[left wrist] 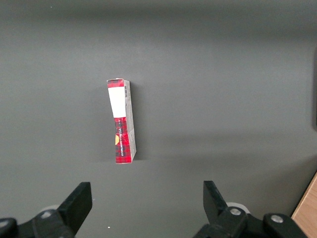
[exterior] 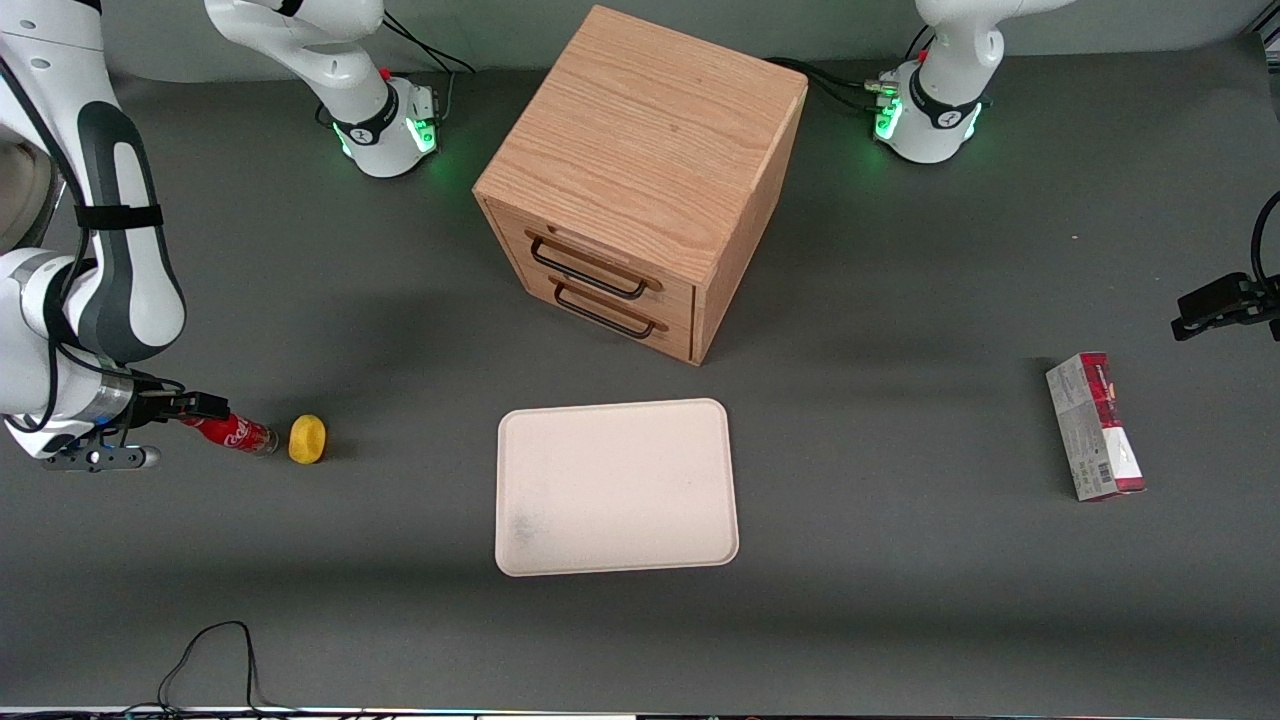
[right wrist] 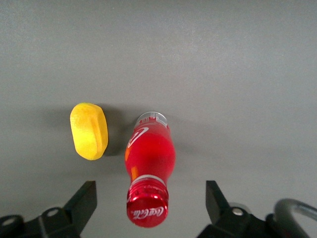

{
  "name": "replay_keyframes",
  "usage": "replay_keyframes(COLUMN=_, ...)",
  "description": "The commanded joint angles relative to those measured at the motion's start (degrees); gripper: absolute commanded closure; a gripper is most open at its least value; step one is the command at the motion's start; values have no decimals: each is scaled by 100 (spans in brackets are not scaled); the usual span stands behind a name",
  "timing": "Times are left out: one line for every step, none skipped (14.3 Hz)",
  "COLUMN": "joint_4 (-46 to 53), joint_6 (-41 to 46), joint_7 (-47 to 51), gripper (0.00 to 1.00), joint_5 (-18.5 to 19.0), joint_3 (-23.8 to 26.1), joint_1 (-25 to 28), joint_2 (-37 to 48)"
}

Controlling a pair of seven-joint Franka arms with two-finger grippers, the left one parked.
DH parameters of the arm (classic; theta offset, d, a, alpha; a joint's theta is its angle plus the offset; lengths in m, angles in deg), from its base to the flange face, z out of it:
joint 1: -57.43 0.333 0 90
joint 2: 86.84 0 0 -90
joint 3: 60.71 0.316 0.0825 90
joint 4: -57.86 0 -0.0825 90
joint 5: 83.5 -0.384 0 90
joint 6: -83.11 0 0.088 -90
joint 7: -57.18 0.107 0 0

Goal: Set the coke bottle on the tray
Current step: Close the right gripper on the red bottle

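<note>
Right wrist view, my gripper (right wrist: 148,208) spread wide, fingers (right wrist: 81,201) clear of everything, coke bottle (right wrist: 148,163) upright between them, yellow lump (right wrist: 89,131) just beside it, tray (exterior: 616,487) well apart.

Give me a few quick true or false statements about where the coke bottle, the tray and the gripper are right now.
1. The coke bottle lies on the tray. False: it stands on the table, toward the working arm's end.
2. The gripper is open, a finger on each side of the bottle's cap. True.
3. A yellow lump sits beside the bottle. True.
4. A drawer of the wooden cabinet is pulled out. False: both look shut.
5. The tray holds nothing. True.
</note>
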Motion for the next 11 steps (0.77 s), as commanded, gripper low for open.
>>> replay_keyframes(joint_4=-119, joint_6=-73, joint_7=-43, gripper=34, joint_5=-125, joint_3=24, joint_1=-8, joint_2=117)
replay_keyframes(joint_4=-119, joint_6=-73, joint_7=-43, gripper=82, joint_5=-125, joint_3=24, joint_1=-16, joint_2=126)
replay_keyframes(joint_4=-119, joint_6=-64, joint_7=-43, gripper=100, joint_5=-125, joint_3=24, joint_1=-16, joint_2=143)
replay_keyframes(joint_4=-119, joint_6=-46, joint_7=-43, gripper=100, joint_5=-125, joint_3=24, joint_1=-25, joint_2=144)
replay_keyframes(joint_4=-119, joint_6=-46, joint_7=-43, gripper=100, joint_5=-125, joint_3=24, joint_1=-16, joint_2=144)
replay_keyframes(joint_4=-119, joint_6=-38, joint_7=-43, gripper=100, joint_5=-125, joint_3=24, joint_1=-16, joint_2=144)
replay_keyframes(joint_4=-119, joint_6=-29, joint_7=-43, gripper=100, joint_5=-125, joint_3=24, joint_1=-16, joint_2=152)
replay_keyframes(joint_4=-119, joint_6=-20, joint_7=-34, gripper=100, joint_5=-125, joint_3=24, joint_1=-16, joint_2=152)
replay_keyframes(joint_4=-119, joint_6=-11, joint_7=-43, gripper=100, joint_5=-125, joint_3=24, joint_1=-16, joint_2=152)
replay_keyframes(joint_4=-119, joint_6=-2, joint_7=-34, gripper=100, joint_5=-125, joint_3=24, joint_1=-16, joint_2=152)
replay_keyframes(joint_4=-119, joint_6=6, joint_7=-34, gripper=100, joint_5=-125, joint_3=24, joint_1=-16, joint_2=161)
